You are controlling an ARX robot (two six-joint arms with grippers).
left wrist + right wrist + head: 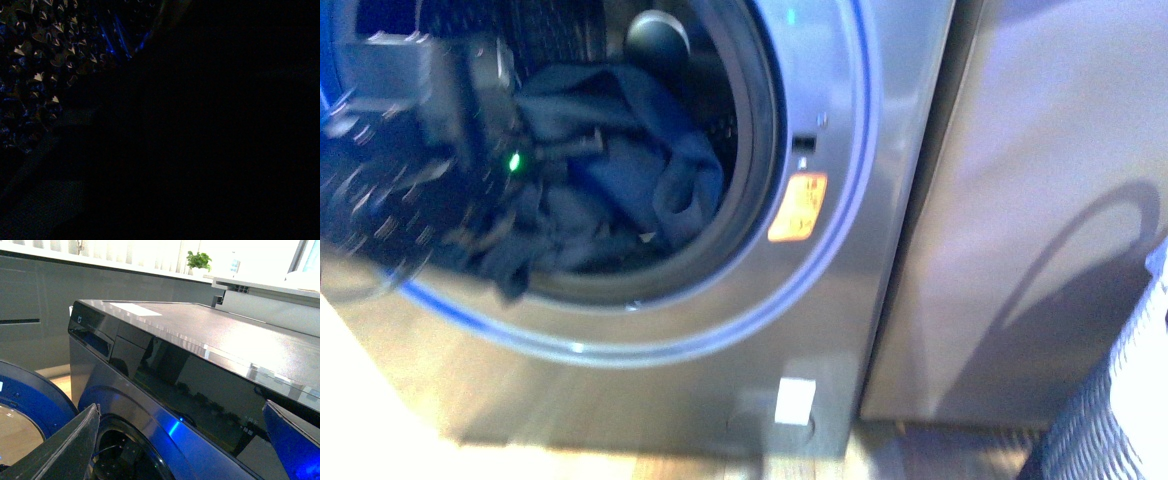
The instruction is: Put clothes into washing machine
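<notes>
Front view is blurred on its left side, yet the washing machine (pixel 880 150) is seen with its porthole open, and the clothes (pixel 630 170) are found inside the drum as a dark navy heap. The heap is stretched from the upper right of the porthole down to its lower left, where one fold is draped over the dark rim and is not fully inside.

The left gripper (pixel 560 150) is placed in the mouth of the drum, at the upper left of the frame, touching or just beside the fabric. Because of the blur, it cannot be told whether its fingers are spread or pressed on cloth. The left wrist view is dark and nothing is taken from it.

In the right wrist view the right gripper (pixel 180 407) is held outside, near the upper front edge of the machine, with its fingers (pixel 60 455) spread wide and nothing between them.

The left arm is therefore judged the nearer one. The hanging fold lies below it in the frame, so a push inward there is probably needed.
</notes>
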